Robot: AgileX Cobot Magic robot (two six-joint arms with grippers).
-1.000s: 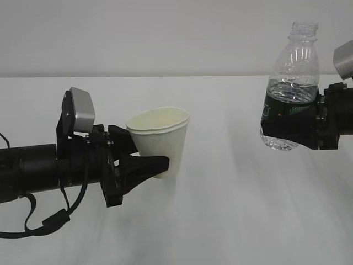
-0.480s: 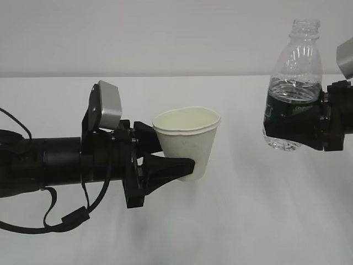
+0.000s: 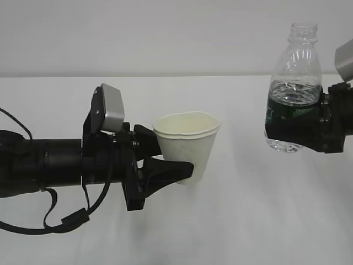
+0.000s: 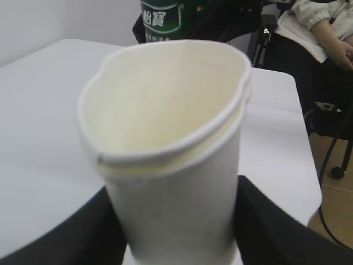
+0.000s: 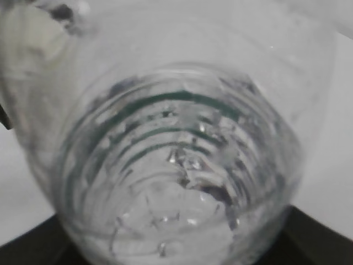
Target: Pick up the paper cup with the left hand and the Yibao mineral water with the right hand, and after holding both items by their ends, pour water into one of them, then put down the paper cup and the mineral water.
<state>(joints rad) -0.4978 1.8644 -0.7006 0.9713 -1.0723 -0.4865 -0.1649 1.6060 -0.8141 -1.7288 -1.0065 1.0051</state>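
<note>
- Left hand (image 3: 174,160) grips the paper cup (image 3: 186,144) low on its wall, a black finger on either side, and holds it upright in the air above the white table (image 3: 242,221).
- Squeezed by that grip, the cup's rim (image 4: 165,105) is out of round and creased on one side in the left wrist view; a harder squeeze could fold the wall and tip the mouth.
- Between cup and bottle lies open air; they are well apart, so a pour begun from here would likely fall onto the table.
- Yibao mineral water (image 3: 293,88) stands upright, uncapped, partly filled, higher than the cup and off to its right.
- Right hand (image 3: 298,132) clasps the bottle around its green label band, near the lower end.
- Thin ribbed plastic may give under the jaws; as I judge it, tilting the bottle could let it turn or slip in the grip, and water would surge past the cup's narrow, misshapen mouth.
</note>
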